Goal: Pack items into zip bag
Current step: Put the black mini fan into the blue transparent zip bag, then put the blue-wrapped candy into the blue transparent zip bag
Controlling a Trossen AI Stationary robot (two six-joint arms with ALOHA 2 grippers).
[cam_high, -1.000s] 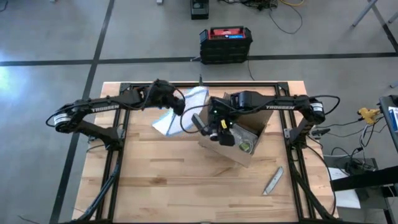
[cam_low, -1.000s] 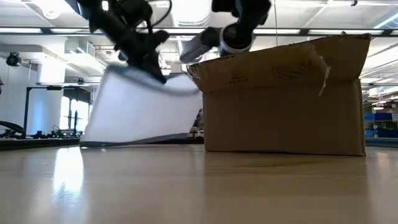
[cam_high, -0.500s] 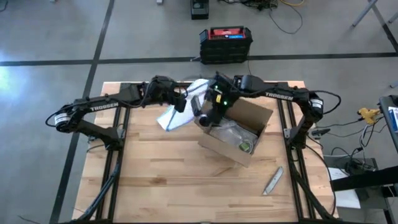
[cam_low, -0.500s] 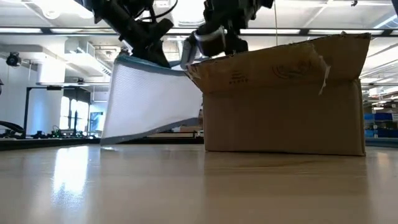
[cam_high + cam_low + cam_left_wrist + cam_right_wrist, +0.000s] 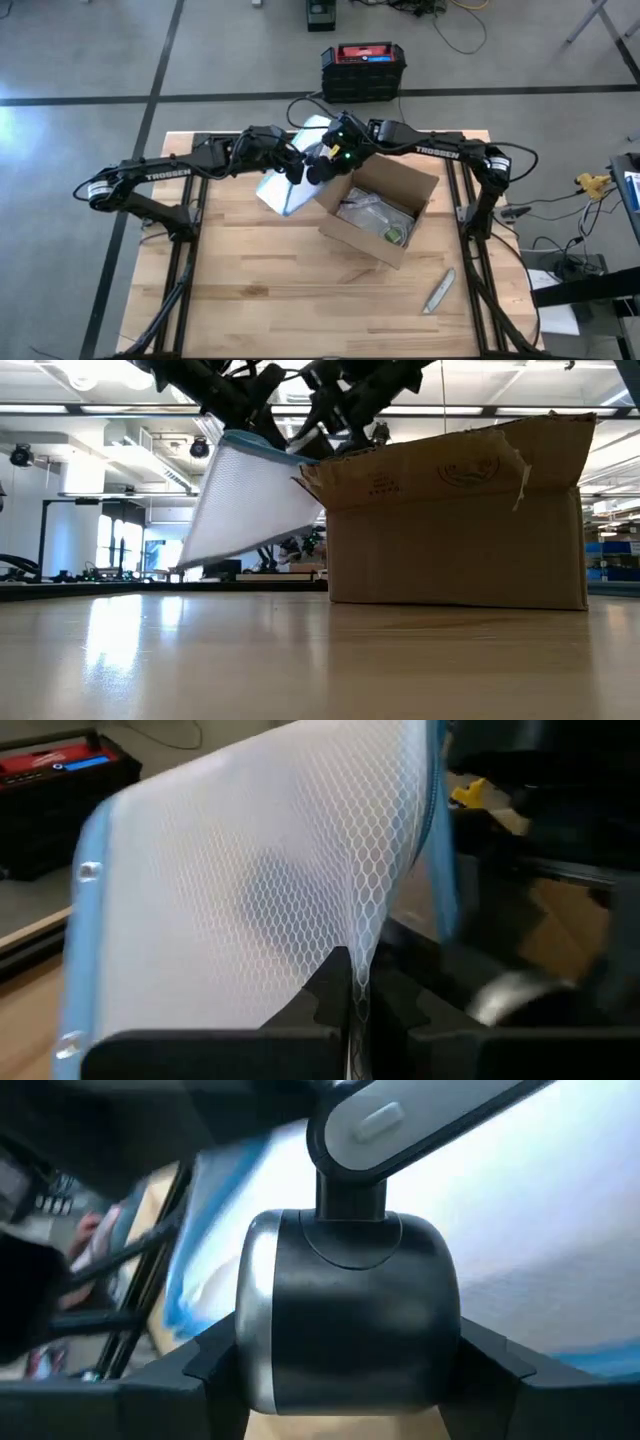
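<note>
Left pincer (image 5: 296,170) is clamped on the zip bag (image 5: 292,172), holding it off the counter (image 5: 250,290) just left of the cardboard box (image 5: 385,210). Right pincer (image 5: 316,170) is spread wide at the bag's mouth, a dark rounded item held. Items (image 5: 368,212) sit in the box. Risk: bag slips or mouth collapses, arms collide.

The box (image 5: 380,212) sits near the middle of the tabletop (image 5: 250,300); the zip bag (image 5: 293,175) hangs at its ten o'clock, off the wood; the other items (image 5: 372,212) lie inside the box; a tool (image 5: 438,290) lies at the box's four o'clock.
</note>
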